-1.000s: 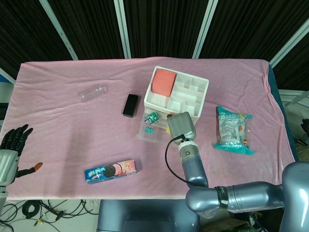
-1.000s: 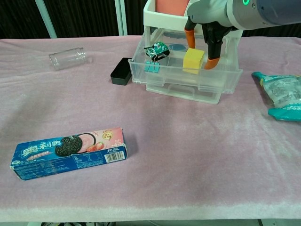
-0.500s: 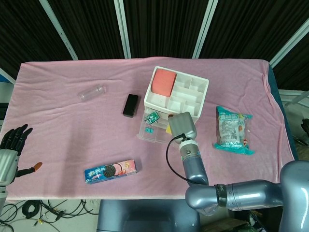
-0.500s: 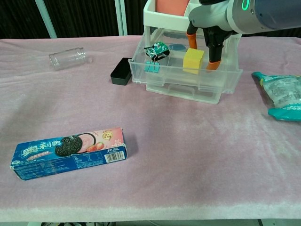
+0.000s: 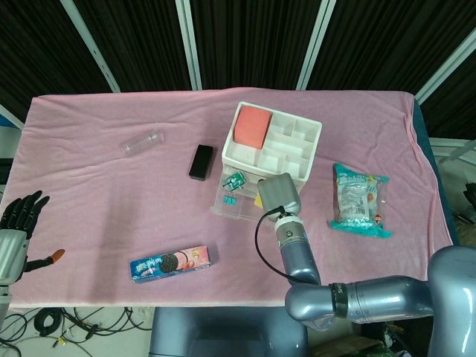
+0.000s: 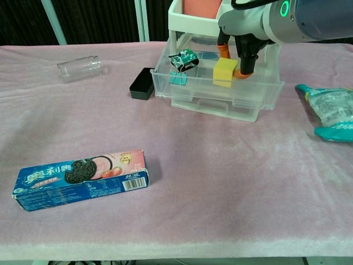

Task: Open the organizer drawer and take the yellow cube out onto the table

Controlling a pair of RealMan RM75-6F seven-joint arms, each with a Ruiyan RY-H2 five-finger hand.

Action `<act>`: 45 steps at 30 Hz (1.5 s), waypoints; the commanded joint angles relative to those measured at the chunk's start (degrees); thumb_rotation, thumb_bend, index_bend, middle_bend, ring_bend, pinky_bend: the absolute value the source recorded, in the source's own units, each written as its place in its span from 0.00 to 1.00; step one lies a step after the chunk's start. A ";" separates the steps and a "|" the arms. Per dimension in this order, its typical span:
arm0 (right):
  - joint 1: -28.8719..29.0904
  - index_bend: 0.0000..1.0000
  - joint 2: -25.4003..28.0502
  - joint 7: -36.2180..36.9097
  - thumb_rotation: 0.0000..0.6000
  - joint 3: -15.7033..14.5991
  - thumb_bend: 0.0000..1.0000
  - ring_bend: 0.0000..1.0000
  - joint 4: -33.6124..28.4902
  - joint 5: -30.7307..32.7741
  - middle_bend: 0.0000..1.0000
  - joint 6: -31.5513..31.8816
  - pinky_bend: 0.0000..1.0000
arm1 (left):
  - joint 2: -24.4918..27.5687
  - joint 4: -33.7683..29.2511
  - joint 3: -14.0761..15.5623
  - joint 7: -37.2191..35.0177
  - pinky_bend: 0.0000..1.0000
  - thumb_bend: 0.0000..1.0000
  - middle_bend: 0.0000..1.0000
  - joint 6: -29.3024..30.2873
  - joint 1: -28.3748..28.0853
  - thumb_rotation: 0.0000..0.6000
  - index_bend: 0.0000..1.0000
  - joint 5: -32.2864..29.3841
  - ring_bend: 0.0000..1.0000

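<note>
- The left robot hand idles at the counter's near-left edge, fingers spread, holding nothing.
- One cookie box lies lengthwise left to right; one jar on its side.
- One black box beside the organizer drawer, pulled open.
- Two binder clips in the drawer's left.
- One yellow cube sits flat inside, no long axis; right robot hand fingertips pinch it.
- One snack bag at the right.

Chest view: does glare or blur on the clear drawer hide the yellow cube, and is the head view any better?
Chest view: sharp, evenly lit; the yellow cube reads clearly through the drawer wall, with only faint reflections. Head view: the right robot hand covers the cube, leaving just a sliver visible.
</note>
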 commanded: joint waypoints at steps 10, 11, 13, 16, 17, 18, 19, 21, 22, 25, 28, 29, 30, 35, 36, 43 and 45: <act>0.97 0.51 0.62 1.38 1.00 -0.55 0.40 0.94 -1.29 -0.05 0.87 0.51 0.87 | 0.03 0.00 -0.02 0.01 0.00 0.00 0.00 -0.01 0.00 1.00 0.00 -0.01 0.00; 0.99 0.51 0.69 1.53 1.00 -0.61 0.40 0.94 -1.40 -0.11 0.87 0.52 0.87 | 0.03 -0.01 -0.02 0.02 0.00 0.00 0.00 -0.02 0.00 1.00 0.00 -0.01 0.00; 1.03 0.52 0.86 1.90 1.00 -0.72 0.40 0.94 -1.72 -0.16 0.87 0.50 0.87 | 0.03 -0.03 -0.04 0.03 0.00 0.00 0.00 -0.03 -0.01 1.00 0.00 -0.03 0.00; 1.13 0.53 1.11 2.49 1.00 -0.70 0.41 0.94 -2.21 -0.22 0.88 0.45 0.87 | 0.02 -0.04 -0.03 0.04 0.00 0.00 0.00 -0.09 -0.02 1.00 0.00 -0.05 0.00; 1.20 0.54 1.23 2.80 1.00 -0.57 0.41 0.94 -2.35 -0.22 0.88 0.48 0.87 | 0.04 -0.07 -0.03 0.07 0.00 0.00 0.00 -0.09 -0.02 1.00 0.00 -0.05 0.00; 1.25 0.54 1.33 3.01 1.00 -0.42 0.41 0.94 -2.46 -0.16 0.88 0.50 0.87 | 0.05 -0.06 -0.04 0.10 0.00 0.00 0.00 -0.07 -0.02 1.00 0.00 -0.04 0.00; 1.30 0.54 1.44 3.21 1.00 -0.27 0.40 0.94 -2.58 -0.03 0.88 0.50 0.87 | 0.04 -0.06 -0.03 0.11 0.00 0.00 0.00 -0.08 -0.02 1.00 0.00 -0.05 0.00; 1.36 0.54 1.79 3.87 1.00 0.22 0.40 0.94 -3.03 0.25 0.88 0.50 0.87 | 0.04 -0.05 -0.03 0.13 0.00 0.00 0.00 -0.12 -0.03 1.00 0.00 -0.09 0.00; 1.39 0.55 2.00 4.08 1.00 0.42 0.40 0.94 -3.25 0.36 0.88 0.51 0.87 | 0.05 -0.06 -0.03 0.14 0.00 0.00 0.00 -0.14 -0.02 1.00 0.00 -0.10 0.00; 1.45 0.55 3.08 4.64 1.00 0.89 0.40 0.94 -4.44 0.63 0.88 0.78 0.87 | 0.07 -0.06 -0.03 0.14 0.00 0.00 0.00 -0.16 -0.04 1.00 0.00 -0.09 0.00; 1.43 0.56 4.17 5.19 1.00 1.30 0.40 0.94 -5.73 0.77 0.88 1.01 0.87 | 0.08 -0.08 -0.01 0.17 0.00 0.00 0.00 -0.18 -0.05 1.00 0.00 -0.06 0.00; 1.41 0.56 4.35 5.33 1.00 1.41 0.40 0.94 -5.95 0.79 0.88 1.05 0.87 | 0.08 -0.09 -0.01 0.19 0.00 0.00 0.00 -0.18 -0.05 1.00 0.00 -0.06 0.00; 1.32 0.56 4.74 5.74 1.00 1.72 0.41 0.94 -6.49 0.87 0.88 1.16 0.87 | 0.08 -0.10 0.00 0.20 0.00 0.00 0.00 -0.19 -0.05 1.00 0.00 -0.05 0.00; 0.81 0.57 7.34 8.04 1.00 3.97 0.40 0.94 -9.95 2.44 0.88 1.03 0.87 | 0.09 -0.15 0.01 0.32 0.00 0.00 0.00 -0.08 0.01 1.00 0.00 -0.02 0.00; 0.75 0.57 8.21 8.31 1.00 4.35 0.41 0.94 -11.01 2.62 0.88 1.08 0.87 | 0.09 -0.14 0.01 0.34 0.00 0.00 0.00 -0.08 0.01 1.00 0.00 -0.02 0.00; -0.89 0.57 14.04 10.73 1.00 5.52 0.40 0.94 -18.38 3.46 0.88 1.65 0.87 | 0.04 -0.05 0.03 0.43 0.00 0.00 0.00 0.21 0.05 1.00 0.00 0.28 0.00; -2.00 0.57 16.17 12.02 1.00 5.64 0.40 0.94 -20.63 3.33 0.88 1.54 0.87 | 0.03 -0.03 0.04 0.45 0.00 0.00 0.00 0.31 0.08 1.00 0.00 0.35 0.00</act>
